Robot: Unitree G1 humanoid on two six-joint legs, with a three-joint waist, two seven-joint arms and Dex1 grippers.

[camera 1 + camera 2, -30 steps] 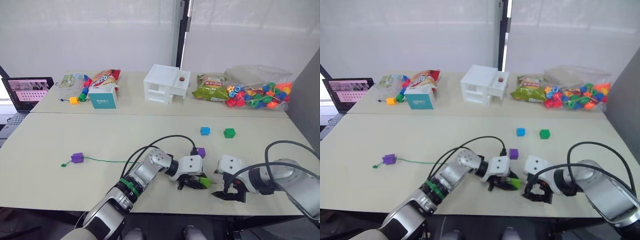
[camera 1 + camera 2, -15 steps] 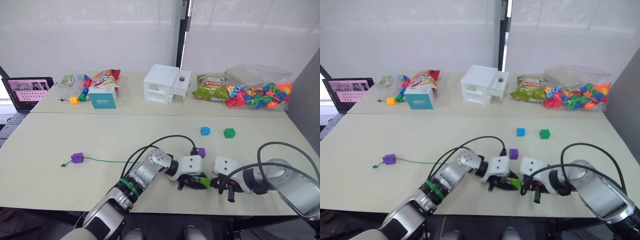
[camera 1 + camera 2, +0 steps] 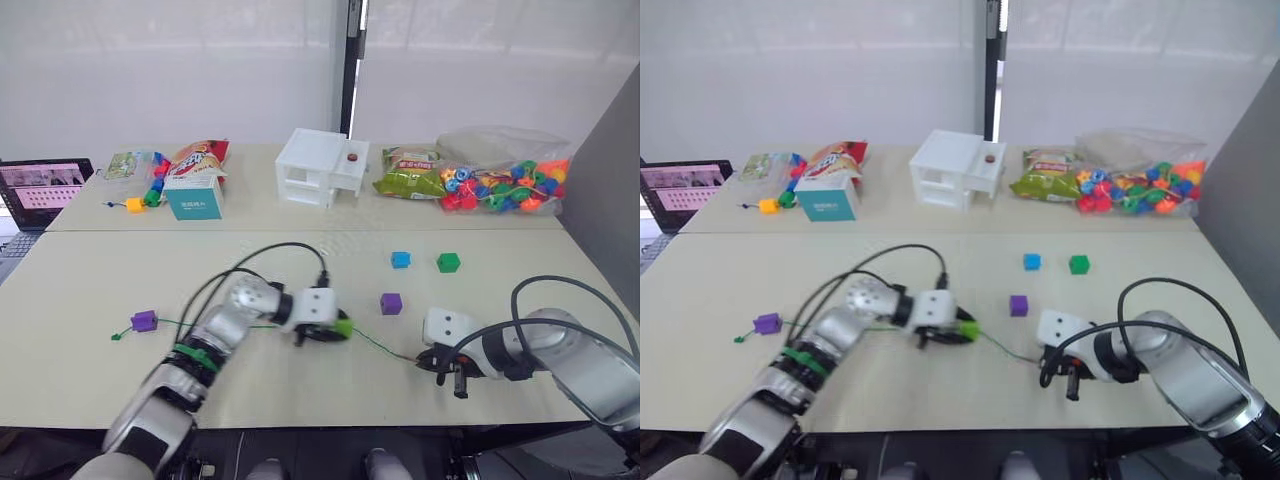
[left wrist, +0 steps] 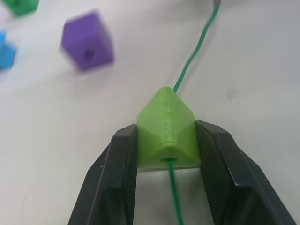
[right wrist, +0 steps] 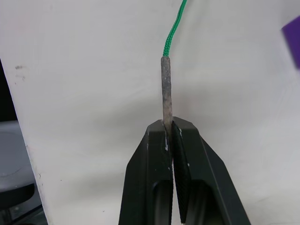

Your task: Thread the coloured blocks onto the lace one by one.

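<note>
My left gripper (image 4: 166, 140) is shut on a light green block (image 4: 166, 127), and the green lace (image 3: 250, 325) runs through the block's hole. From there the lace stretches right to my right gripper (image 5: 171, 129), which is shut on its stiff dark tip (image 5: 166, 89) near the table's front edge. Far left on the lace sits a purple block (image 3: 144, 320), close to the knot (image 3: 117, 336). Loose on the table lie a second purple block (image 3: 391, 303), a blue block (image 3: 401, 259) and a dark green block (image 3: 448, 262).
Along the back stand a white box (image 3: 314, 167), snack bags (image 3: 410, 172), a clear bag of round beads (image 3: 505, 185), a teal carton (image 3: 194, 197) and a yellow bead (image 3: 134, 204). A laptop (image 3: 40, 188) sits far left. A grey panel (image 3: 610, 180) borders the right.
My right gripper has shut on the lace's tip. My left gripper has slid the light green block leftward along the lace, away from the right gripper. The camera view has also shifted.
</note>
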